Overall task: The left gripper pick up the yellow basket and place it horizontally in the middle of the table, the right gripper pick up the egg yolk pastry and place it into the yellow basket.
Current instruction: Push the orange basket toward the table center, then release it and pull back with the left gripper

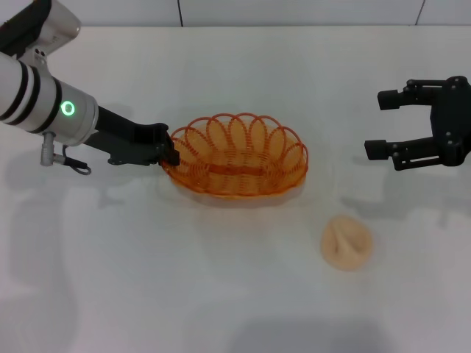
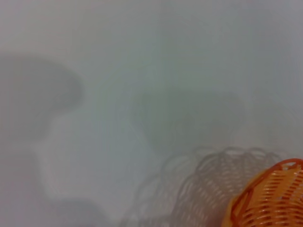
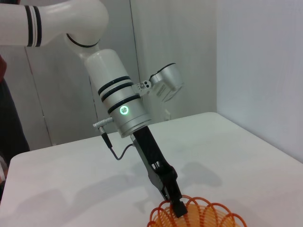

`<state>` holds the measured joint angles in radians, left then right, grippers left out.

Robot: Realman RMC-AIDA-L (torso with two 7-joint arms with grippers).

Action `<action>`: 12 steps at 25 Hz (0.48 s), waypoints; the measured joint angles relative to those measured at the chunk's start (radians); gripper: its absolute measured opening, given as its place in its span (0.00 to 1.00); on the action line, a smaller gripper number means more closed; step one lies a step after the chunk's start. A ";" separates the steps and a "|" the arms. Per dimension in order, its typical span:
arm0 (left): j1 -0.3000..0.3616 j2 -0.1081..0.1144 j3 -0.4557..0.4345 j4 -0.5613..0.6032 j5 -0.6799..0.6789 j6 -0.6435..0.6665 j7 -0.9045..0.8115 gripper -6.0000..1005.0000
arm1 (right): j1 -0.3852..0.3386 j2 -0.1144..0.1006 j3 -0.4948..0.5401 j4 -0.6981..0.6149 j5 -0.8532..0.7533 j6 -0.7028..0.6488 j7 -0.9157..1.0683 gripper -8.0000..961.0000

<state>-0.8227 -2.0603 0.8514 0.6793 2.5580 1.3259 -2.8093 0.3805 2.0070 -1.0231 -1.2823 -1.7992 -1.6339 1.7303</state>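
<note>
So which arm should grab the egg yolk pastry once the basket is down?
Right. The right gripper hangs open on the egg yolk pastry's side of the table, with nothing between them. The left gripper is shut on the orange basket's rim.

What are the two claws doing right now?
Left gripper: shut on the basket rim.
Right gripper: open, holding nothing, apart from the pastry.

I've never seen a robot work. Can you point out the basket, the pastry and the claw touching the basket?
basket (image 1: 283, 158), head view, far side wall.
pastry (image 1: 346, 243), head view, creased top.
left gripper (image 1: 171, 156), head view, fingertips at the basket's rim.
</note>
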 joint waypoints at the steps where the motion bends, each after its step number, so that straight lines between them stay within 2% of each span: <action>1: 0.001 0.000 0.000 0.000 -0.002 0.001 0.000 0.14 | 0.000 0.000 0.000 -0.001 0.000 0.000 0.000 0.88; 12: 0.009 0.000 -0.006 0.000 -0.050 0.009 0.010 0.18 | -0.002 0.000 0.000 -0.003 0.000 -0.007 0.000 0.88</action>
<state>-0.8134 -2.0599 0.8451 0.6795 2.5081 1.3347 -2.7996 0.3788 2.0074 -1.0232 -1.2849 -1.7992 -1.6412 1.7307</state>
